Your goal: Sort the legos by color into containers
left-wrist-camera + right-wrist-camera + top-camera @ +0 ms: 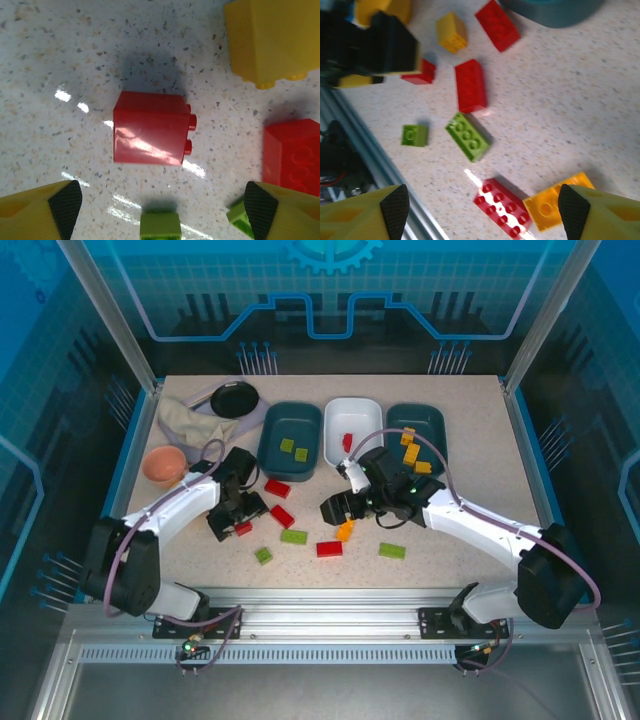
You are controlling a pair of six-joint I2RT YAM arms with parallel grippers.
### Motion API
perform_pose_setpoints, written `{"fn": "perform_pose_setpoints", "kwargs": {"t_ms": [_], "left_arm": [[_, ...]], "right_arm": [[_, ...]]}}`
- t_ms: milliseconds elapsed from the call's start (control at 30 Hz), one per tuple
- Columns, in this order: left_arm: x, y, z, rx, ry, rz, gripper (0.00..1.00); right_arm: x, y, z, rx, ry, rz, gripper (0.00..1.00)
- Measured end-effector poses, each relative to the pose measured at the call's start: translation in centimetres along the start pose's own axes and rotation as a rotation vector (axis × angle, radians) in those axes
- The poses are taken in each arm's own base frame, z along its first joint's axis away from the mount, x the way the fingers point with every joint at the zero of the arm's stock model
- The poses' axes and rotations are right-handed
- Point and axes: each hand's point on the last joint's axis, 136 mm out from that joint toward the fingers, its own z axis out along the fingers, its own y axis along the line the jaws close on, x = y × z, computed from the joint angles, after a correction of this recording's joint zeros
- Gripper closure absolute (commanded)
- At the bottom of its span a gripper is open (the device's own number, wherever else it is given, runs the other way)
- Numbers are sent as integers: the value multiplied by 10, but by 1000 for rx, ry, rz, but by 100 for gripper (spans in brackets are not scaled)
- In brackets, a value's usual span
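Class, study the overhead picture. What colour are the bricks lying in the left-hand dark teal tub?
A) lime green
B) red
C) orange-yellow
A: two lime green bricks lie in the left teal tub, while the red brick sits in the white tub and the orange-yellow bricks are in the right teal tub.

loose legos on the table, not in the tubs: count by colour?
Red legos: 4
Lime green legos: 3
Orange-yellow legos: 2, the second one plain from the right wrist
Total: 9
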Motion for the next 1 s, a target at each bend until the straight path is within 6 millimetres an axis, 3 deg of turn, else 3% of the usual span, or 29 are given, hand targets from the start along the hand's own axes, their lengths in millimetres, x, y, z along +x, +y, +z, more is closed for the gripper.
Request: {"fn": "perform_pose_setpoints", "kwargs": {"t_ms": [200, 433, 567, 700, 833, 900, 1000], "left_arm": [[-9, -1, 16, -2, 2, 27, 21], [-10, 4, 35, -30, 21, 59, 41], [-13, 3, 39, -35, 12, 68, 53], [-16, 4, 36, -36, -5, 66, 57], [-15, 0, 14, -23, -49, 95, 58], [-16, -20, -9, 23, -82, 134, 59], [-20, -71, -50, 135, -147, 206, 59]], "right_arm": [[-2, 10, 0, -53, -1, -8, 18], [-3, 12, -1, -66, -5, -7, 19], [-7, 14, -2, -68, -13, -10, 20], [-15, 16, -6, -65, -32, -1, 21], [-35, -1, -25, 9, -113, 50, 22], [-52, -18, -47, 69, -197, 95, 22], [-80, -45, -86, 165, -341, 166, 22]]}}
